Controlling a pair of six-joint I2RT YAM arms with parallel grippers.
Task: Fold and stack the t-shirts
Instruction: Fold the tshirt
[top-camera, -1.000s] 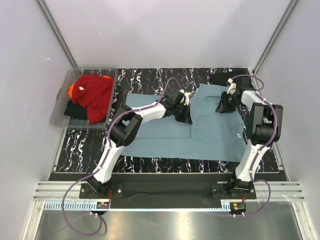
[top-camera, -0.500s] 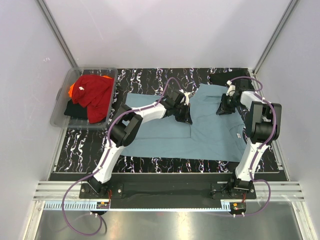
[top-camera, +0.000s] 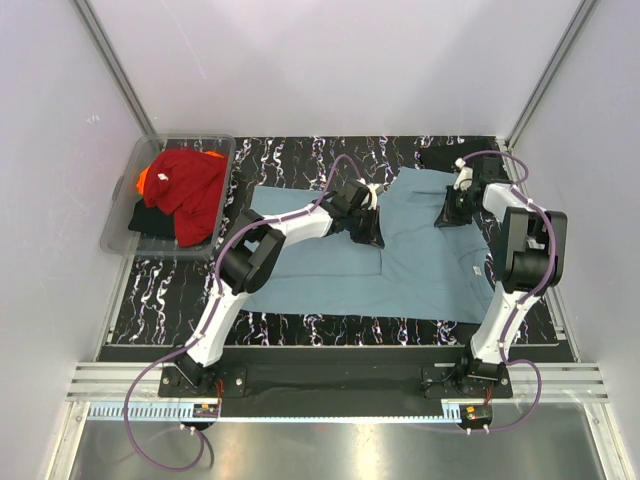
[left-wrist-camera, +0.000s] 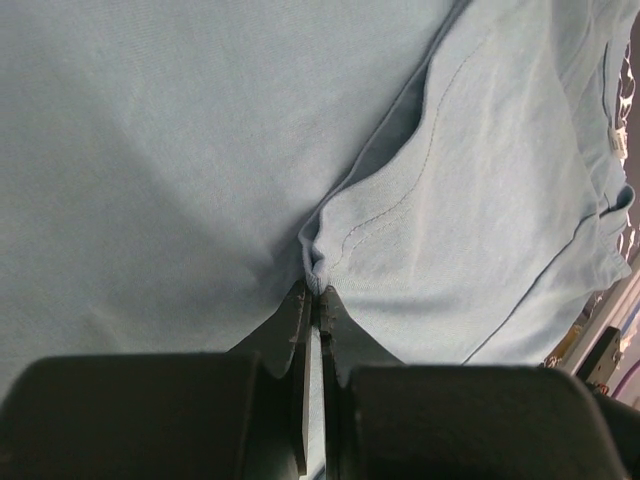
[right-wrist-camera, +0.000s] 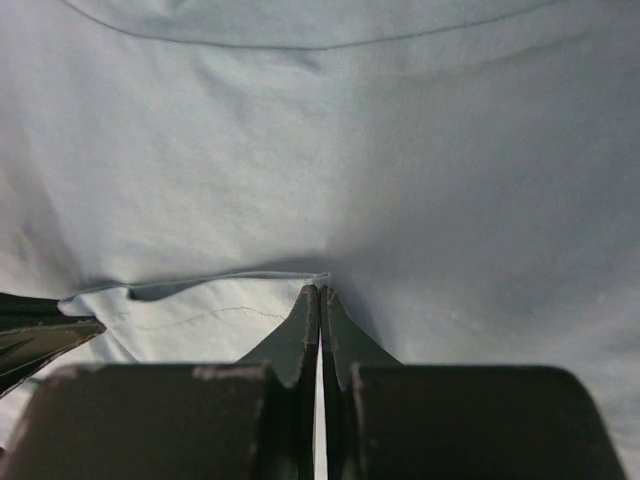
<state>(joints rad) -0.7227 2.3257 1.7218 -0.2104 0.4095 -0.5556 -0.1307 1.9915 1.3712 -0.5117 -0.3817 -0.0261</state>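
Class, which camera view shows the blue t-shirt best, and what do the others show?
The top view: the blue t-shirt lies spread out, nearly all of it visible. The wrist views show only close patches, a hem pinched in the left gripper and an edge in the right gripper.

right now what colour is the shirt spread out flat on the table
The spread t-shirt is plain dusty teal-blue, clearest in the top external view.

Overhead view looking down, wrist views close, sharing teal t-shirt (top-camera: 420, 265)
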